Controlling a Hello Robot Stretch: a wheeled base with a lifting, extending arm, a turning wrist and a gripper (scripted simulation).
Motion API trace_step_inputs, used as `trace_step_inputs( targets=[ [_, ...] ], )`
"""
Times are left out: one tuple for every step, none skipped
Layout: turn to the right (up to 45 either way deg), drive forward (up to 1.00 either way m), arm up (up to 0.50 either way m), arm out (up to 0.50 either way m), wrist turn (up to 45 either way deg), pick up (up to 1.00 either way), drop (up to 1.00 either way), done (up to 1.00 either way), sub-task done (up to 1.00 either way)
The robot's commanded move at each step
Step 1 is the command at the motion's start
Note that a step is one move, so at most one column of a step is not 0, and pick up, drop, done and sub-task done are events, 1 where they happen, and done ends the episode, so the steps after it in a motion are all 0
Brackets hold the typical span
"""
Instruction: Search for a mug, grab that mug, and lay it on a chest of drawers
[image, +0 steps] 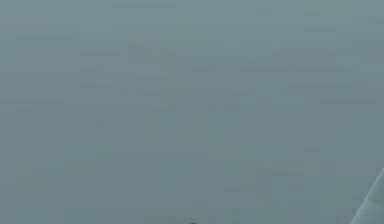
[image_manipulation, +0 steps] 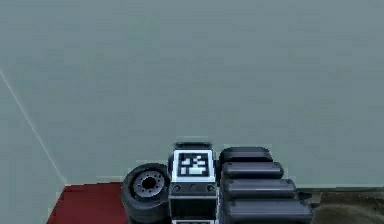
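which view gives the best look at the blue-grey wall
The arm side view: the blue-grey wall shows a corner line at the left and its lower edge above a red surface. The forward view gives a plain, flat stretch of wall.

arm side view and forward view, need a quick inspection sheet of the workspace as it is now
surface: red floor patch at the arm side view's bottom left
job's things: nothing seen
clutter: nothing seen
hand: dark round body left of the white marked square, beside the dark ridged arm; fingers not made out, cannot tell whether it holds anything
cables: nothing seen
surroundings: plain grey-blue wall ahead; a like wall to the side, with a corner edge at the arm side view's left
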Motion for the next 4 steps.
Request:
trace_step_inputs(
  targets=[
    [0.0,0.0,0.0,0.24,0.0,0.0,0.0,0.0,0.0],
    [0.0,0.0,0.0,0.0,45.0,0.0,0.0,0.0,0.0],
    [0.0,0.0,0.0,0.0,24.0,0.0,0.0,0.0,0.0],
    [0.0,0.0,-0.32,0.0,0.0,0.0,0.0,0.0,0.0]
  ],
)
